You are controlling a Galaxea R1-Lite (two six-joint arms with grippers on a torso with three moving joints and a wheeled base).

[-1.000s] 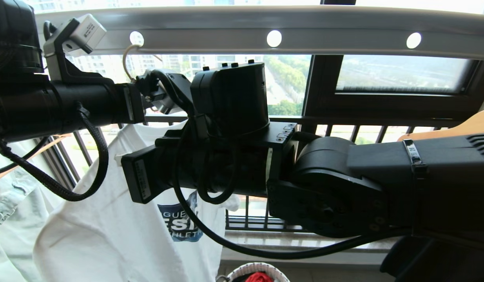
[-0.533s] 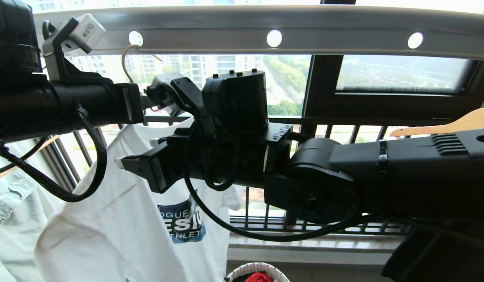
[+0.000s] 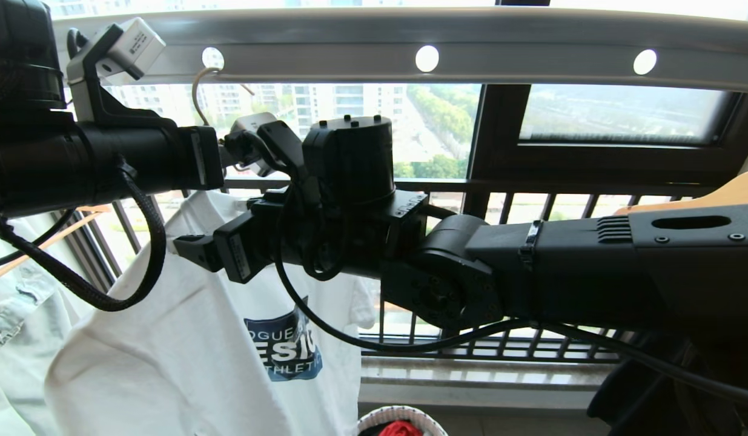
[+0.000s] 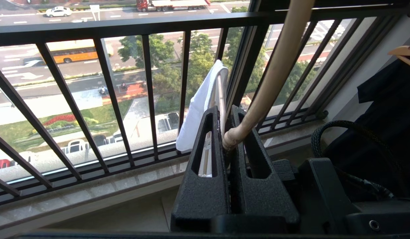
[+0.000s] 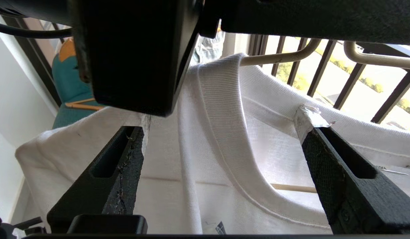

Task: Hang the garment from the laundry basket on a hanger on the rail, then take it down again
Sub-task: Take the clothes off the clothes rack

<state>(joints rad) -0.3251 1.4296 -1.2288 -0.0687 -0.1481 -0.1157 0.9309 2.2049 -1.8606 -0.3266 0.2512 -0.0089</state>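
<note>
My right gripper (image 5: 221, 146) sprang apart since a second ago; fingers now wide, either side of T-shirt (image 3: 186, 357) collar, gripping nothing. T-shirt white, ribbed collar, dark blue-and-white lettered logo on chest, hanging on thin beige wire hanger (image 3: 198, 97) hooked through hole in grey rail (image 3: 507, 42). My left gripper (image 4: 228, 132) clamped on hanger hook. Pale denim garment (image 3: 10, 321) just beside shirt. White basket (image 3: 404, 418) below, red cloth (image 3: 401, 429) inside.
</note>
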